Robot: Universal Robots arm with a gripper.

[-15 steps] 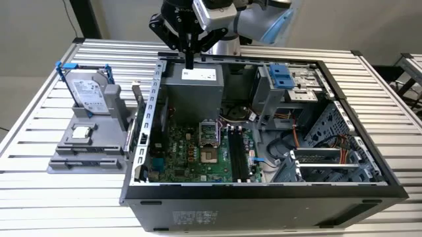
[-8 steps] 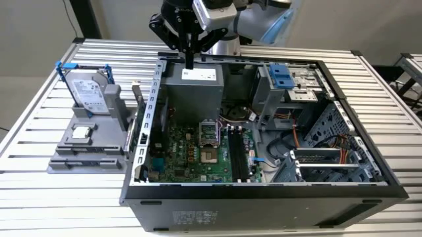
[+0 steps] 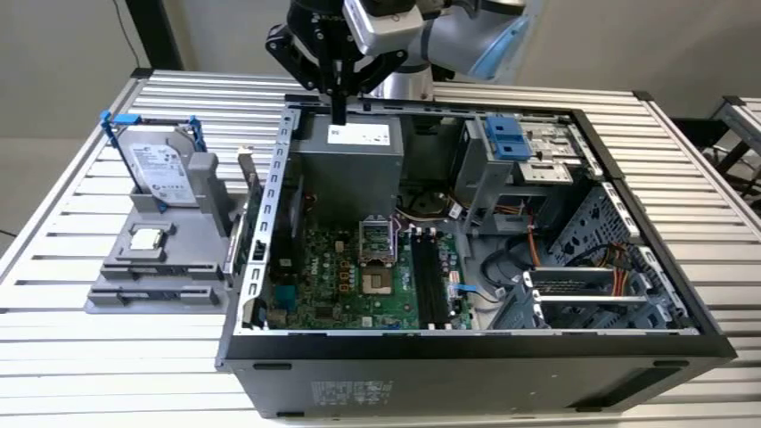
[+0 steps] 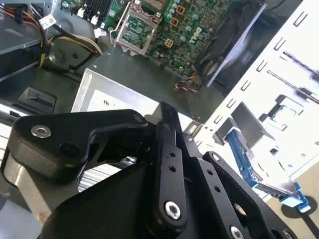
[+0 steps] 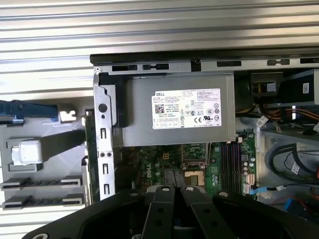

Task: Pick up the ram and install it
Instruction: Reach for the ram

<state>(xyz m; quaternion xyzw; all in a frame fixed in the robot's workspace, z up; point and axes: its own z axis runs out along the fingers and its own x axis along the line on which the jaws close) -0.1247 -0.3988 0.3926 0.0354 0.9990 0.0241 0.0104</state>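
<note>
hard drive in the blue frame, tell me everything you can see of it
The hard drive is a flat silver metal box with a white label on its broad face, set in a blue plastic frame that shows at its upper corners. It stands upright on edge in the grey holder on the slatted table, at the exterior view's left, outside the computer case. Only frame and holder touch it; the end effector hangs apart, over the case.

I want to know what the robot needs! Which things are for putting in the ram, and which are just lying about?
For the job: thin dark green ram stick; black claw; long black slots on the green board.
Just lying about: silver hard drive in blue frame; small square silver processor chip; grey metal power box.
</note>
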